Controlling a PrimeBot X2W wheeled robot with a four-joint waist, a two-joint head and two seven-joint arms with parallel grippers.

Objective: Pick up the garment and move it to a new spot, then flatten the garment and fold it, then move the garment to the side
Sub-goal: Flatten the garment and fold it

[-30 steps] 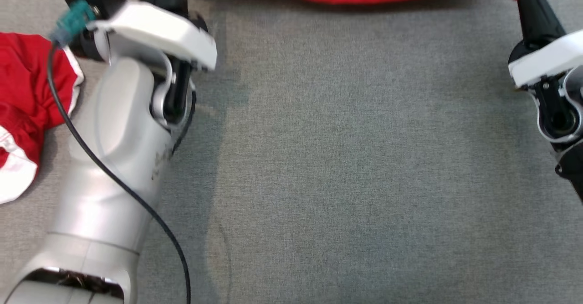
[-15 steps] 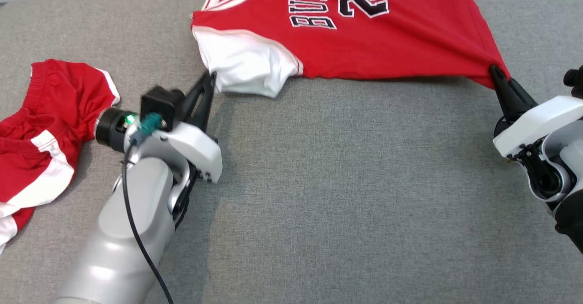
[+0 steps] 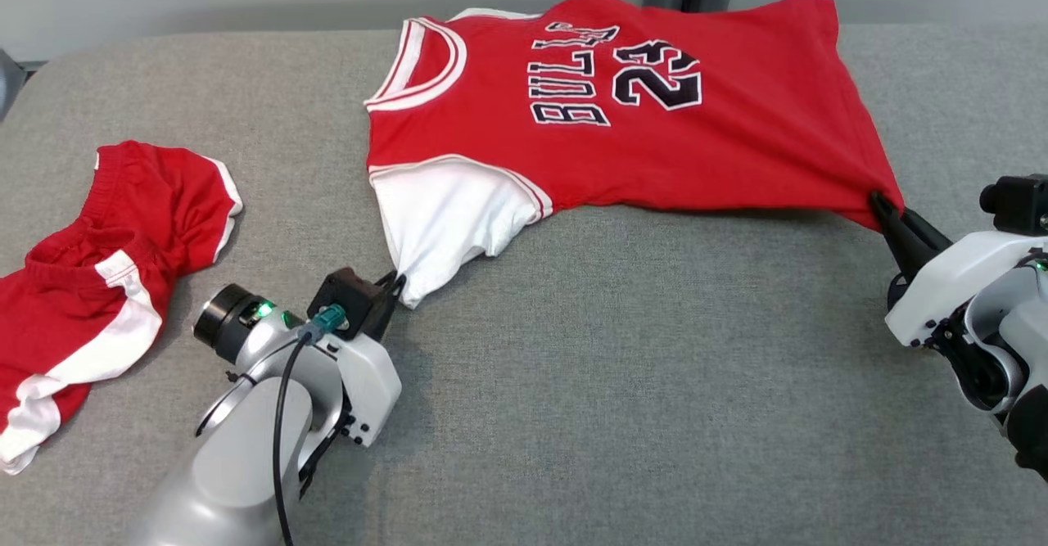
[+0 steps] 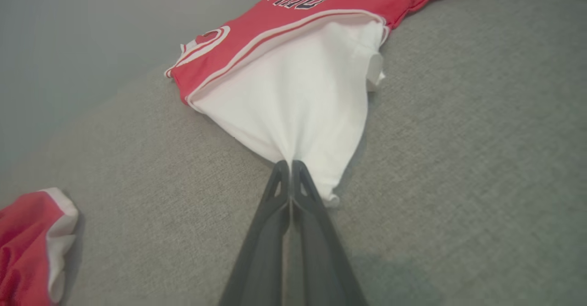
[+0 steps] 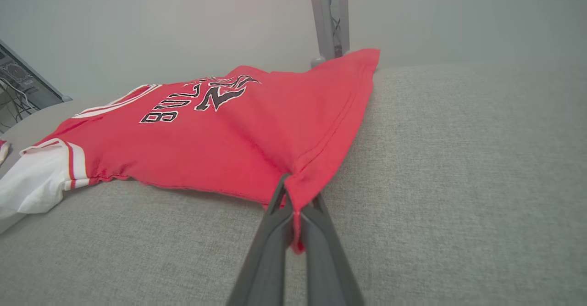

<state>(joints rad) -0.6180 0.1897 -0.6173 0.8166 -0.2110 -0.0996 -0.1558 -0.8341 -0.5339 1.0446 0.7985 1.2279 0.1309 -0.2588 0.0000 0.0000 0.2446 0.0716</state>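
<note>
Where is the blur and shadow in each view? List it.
Head view: sharp, evenly lit, soft shadow under the jersey. Left wrist view: left claw soft near the lens. Right wrist view: right claw blurred up close, background washed out.

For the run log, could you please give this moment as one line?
jersey: spread, front up | left gripper: shut on white sleeve | right gripper: shut on hem corner | shorts: apart, left

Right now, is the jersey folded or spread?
Spread, not folded: the jersey lies open, print up, stretched between the left gripper on its white sleeve and the right gripper on its hem corner.
</note>
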